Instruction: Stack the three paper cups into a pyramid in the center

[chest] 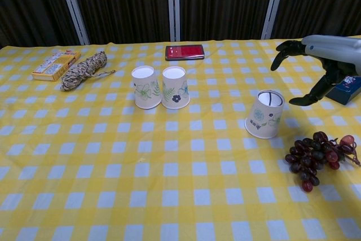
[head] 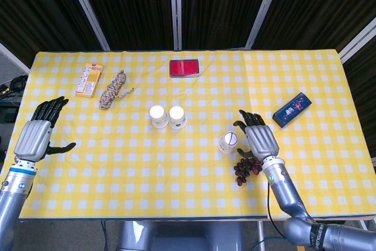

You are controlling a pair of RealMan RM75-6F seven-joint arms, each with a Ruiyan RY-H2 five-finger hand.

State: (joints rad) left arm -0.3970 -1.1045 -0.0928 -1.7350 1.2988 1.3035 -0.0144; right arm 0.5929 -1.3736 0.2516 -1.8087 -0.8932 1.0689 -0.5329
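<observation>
Two upside-down paper cups stand side by side mid-table, the left cup (head: 157, 116) (chest: 145, 87) touching the right cup (head: 177, 116) (chest: 175, 87). A third cup (head: 228, 141) (chest: 264, 114) stands apart to their right, also upside down. My right hand (head: 257, 137) (chest: 319, 60) hovers just right of that third cup with fingers spread and nothing in it. At the table's left edge my left hand (head: 40, 133) is open and holds nothing; the chest view does not show it.
A bunch of dark grapes (head: 249, 166) (chest: 317, 155) lies just below the right hand. A blue box (head: 291, 109) sits further right, a red case (head: 184, 67) at the back, a rope coil (head: 114, 89) and an orange box (head: 89, 79) at back left.
</observation>
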